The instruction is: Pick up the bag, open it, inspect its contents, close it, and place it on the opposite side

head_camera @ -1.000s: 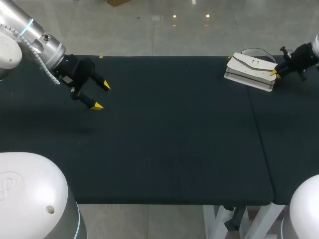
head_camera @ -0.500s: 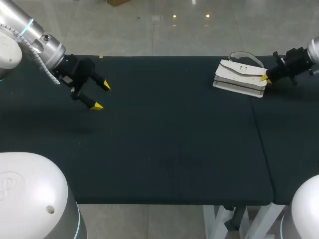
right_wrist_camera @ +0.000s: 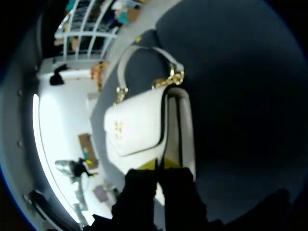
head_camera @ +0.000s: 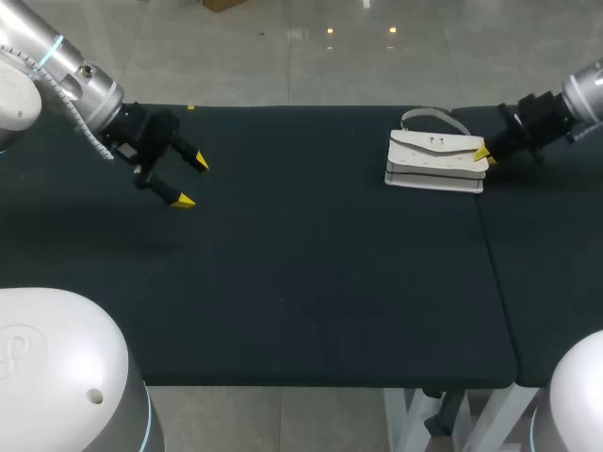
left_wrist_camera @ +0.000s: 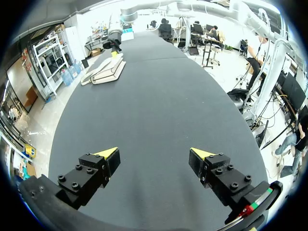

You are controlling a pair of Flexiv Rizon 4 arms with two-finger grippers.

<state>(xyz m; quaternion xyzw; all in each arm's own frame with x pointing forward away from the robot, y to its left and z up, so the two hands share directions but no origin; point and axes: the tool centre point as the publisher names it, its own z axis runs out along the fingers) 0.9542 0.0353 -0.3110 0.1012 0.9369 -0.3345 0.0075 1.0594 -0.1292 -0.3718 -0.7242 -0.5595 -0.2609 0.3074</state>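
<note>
Bench [head_camera: 311, 282]: a dark, cloth-covered surface filling the head view, with a seam running front to back near its right end.

Left arm [head_camera: 57, 66]: enters from the far left corner and hangs over the bench's far left part, well apart from the bag.

Right arm [head_camera: 584, 89]: enters from the far right edge, reaching in low toward the bag.

Bag [head_camera: 435, 162]: a white flap handbag lying flat, flap side up, on the far right part of the bench, just left of the seam. In the left wrist view it lies far ahead of the tool [left_wrist_camera: 103, 71]; in the right wrist view it lies directly ahead of the tool [right_wrist_camera: 139, 125].

Left tool [head_camera: 192, 181]: fingers wide apart, holding nothing, with bare bench between them [left_wrist_camera: 155, 154].

Right tool [head_camera: 482, 153]: fingers drawn narrow, almost together, with the yellow tips against the bag's right end [right_wrist_camera: 162, 164]. They clamp that end between them.

Strap [head_camera: 424, 117]: a white loop lying on the bench beyond the bag, joined to it by gold links [right_wrist_camera: 168, 79].

Clasp [head_camera: 435, 141]: a small gold fitting on the flap.
</note>
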